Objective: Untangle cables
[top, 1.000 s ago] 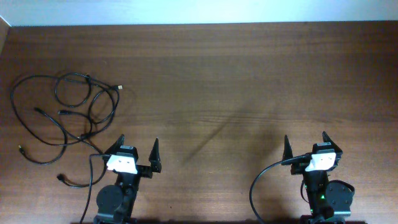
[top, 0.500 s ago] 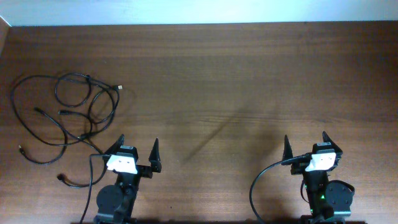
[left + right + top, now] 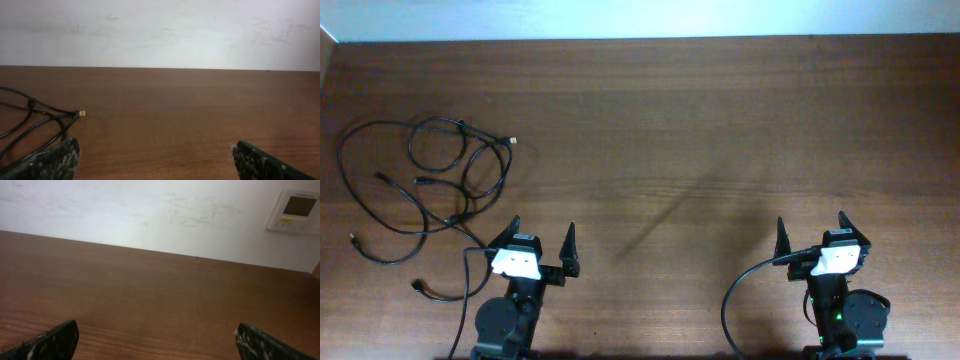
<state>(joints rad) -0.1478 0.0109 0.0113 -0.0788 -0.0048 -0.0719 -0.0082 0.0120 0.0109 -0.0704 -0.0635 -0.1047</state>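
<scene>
The cables (image 3: 420, 185) lie as a loose tangle of thin black cords with small light plug ends at the table's left side. One light plug end (image 3: 513, 141) points right. Part of the tangle shows at the left of the left wrist view (image 3: 35, 117). My left gripper (image 3: 540, 240) is open and empty near the front edge, just right of the tangle's lower loops. My right gripper (image 3: 812, 232) is open and empty at the front right, far from the cables. Its view shows bare table (image 3: 160, 305) and the wall with a thermostat.
The wooden table (image 3: 700, 130) ends at a white wall (image 3: 160, 30) at the back. A wall thermostat (image 3: 295, 211) shows in the right wrist view. A thick black arm wire (image 3: 745, 290) loops beside the right arm's base.
</scene>
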